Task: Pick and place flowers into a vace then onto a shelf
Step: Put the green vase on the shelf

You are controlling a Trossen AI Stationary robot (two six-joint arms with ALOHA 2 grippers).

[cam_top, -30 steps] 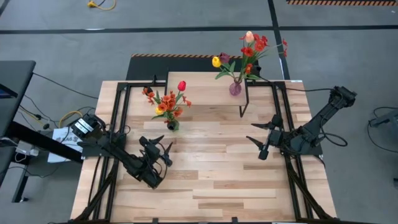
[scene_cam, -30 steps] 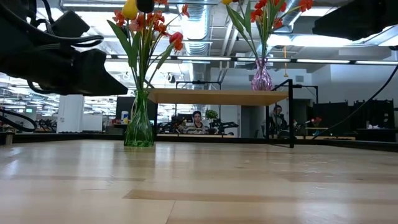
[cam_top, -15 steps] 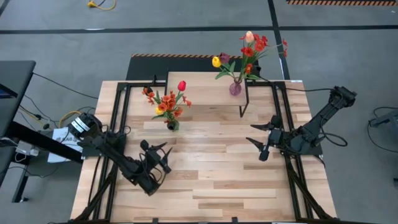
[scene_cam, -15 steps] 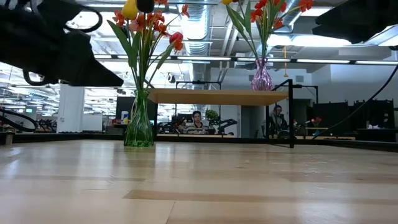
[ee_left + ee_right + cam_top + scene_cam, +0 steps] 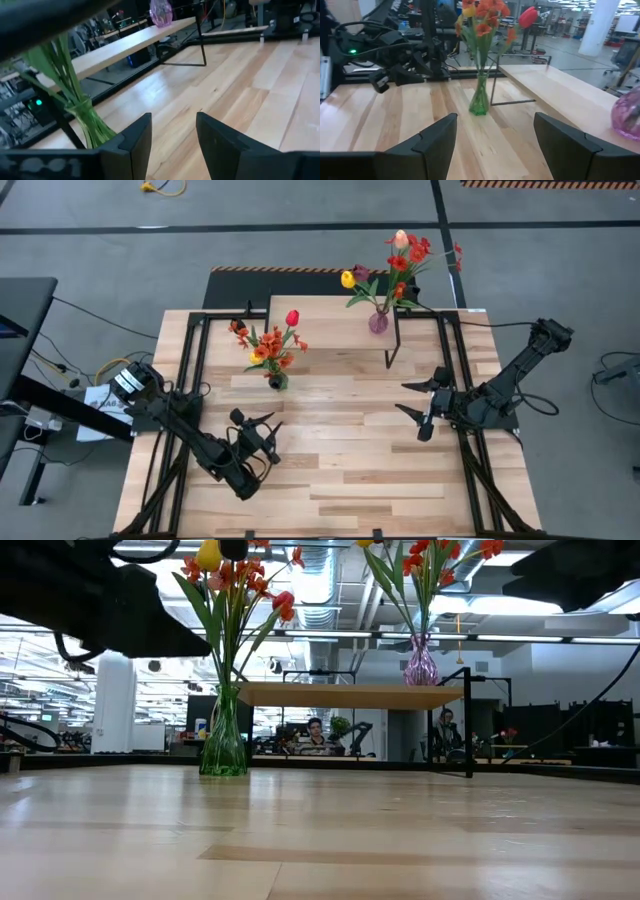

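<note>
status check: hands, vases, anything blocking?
Left hand part open, empty, above table. Right hand open, empty, waiting. Green vase of flowers on table; pink vase on shelf. Nothing in the way.

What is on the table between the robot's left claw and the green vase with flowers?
Nothing. In the high view, only bare wood lies between the left gripper and the green vase. The left wrist view shows the same empty planks.

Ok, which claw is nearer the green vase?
Left. The left claw hangs just in front of the green vase; the right claw is far across the table.
</note>
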